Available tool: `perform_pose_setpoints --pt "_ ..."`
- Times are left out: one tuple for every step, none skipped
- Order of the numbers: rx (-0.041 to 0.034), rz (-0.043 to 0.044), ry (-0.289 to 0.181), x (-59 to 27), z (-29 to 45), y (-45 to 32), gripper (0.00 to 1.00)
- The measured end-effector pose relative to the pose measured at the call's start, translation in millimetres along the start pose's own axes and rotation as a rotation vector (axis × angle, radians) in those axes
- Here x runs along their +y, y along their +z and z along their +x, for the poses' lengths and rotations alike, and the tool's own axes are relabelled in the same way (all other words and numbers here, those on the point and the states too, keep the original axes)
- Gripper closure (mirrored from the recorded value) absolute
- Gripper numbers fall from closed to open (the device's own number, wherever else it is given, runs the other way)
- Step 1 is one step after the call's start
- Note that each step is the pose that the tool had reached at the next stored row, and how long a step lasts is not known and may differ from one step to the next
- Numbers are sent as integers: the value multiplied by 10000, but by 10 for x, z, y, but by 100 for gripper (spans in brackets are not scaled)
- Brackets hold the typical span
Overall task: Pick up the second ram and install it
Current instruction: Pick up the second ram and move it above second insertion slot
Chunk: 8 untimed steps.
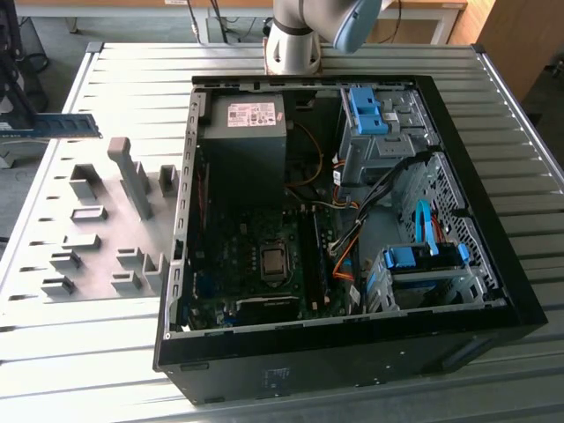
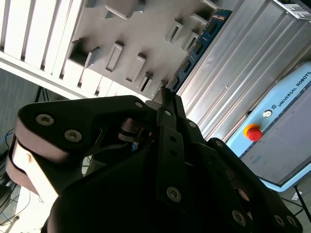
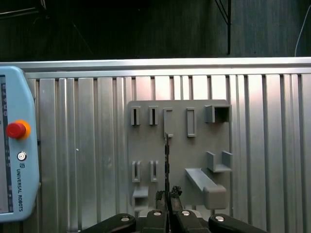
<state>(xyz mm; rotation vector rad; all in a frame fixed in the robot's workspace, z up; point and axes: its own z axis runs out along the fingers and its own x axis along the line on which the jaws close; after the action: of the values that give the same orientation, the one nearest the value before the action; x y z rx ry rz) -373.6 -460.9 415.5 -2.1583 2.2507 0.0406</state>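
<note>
In both wrist views the gripper (image 3: 167,196) (image 2: 167,97) has its black jaws closed nearly together on one end of the second ram (image 3: 166,155) (image 2: 194,48), with just the thin board pinched between them. The first wrist view shows the stick edge-on as a dark line reaching out from the jaws over the grey fixture plate (image 3: 146,145). The second wrist view shows its blue face and black chips. Past the plate lie the ribbed aluminium tabletop (image 3: 87,145) and a pale blue teach pendant (image 3: 17,160) with a red stop button (image 3: 15,129).

In the exterior view, the open black computer case (image 1: 352,352) lies on its side toward the tabletop's (image 1: 132,79) near edge. Inside it are the motherboard's processor socket (image 1: 273,262), the long black memory slots (image 1: 311,256) just beside that socket, two blue drive caddies (image 1: 423,258) (image 1: 368,110) and, farther in, the grey power supply (image 1: 242,137). The fixture plate (image 1: 97,238), with its raised slot blocks, lies just beside the case toward the tabletop's edge at the exterior view's left. Beyond the plate's far corner the blue ram (image 1: 57,126) hangs in the air, clear of the plate, by that same edge. The arm's base (image 1: 295,44) stands at the tabletop's far edge.
</note>
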Motion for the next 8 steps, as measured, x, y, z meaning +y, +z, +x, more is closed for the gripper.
perform_pose_setpoints --pt "0 0 0 -7 0 0 87" --pt "-1 1 1 -13 -1 1 87" --pt "-1 1 0 -20 -1 0 87" --pt "0 0 1 -27 -1 0 87" --pt "0 0 0 -33 -1 0 87" --pt "0 0 1 -37 -2 0 87" --pt "-1 0 1 -41 -2 0 87" --pt "1 -1 0 -45 -2 0 87"
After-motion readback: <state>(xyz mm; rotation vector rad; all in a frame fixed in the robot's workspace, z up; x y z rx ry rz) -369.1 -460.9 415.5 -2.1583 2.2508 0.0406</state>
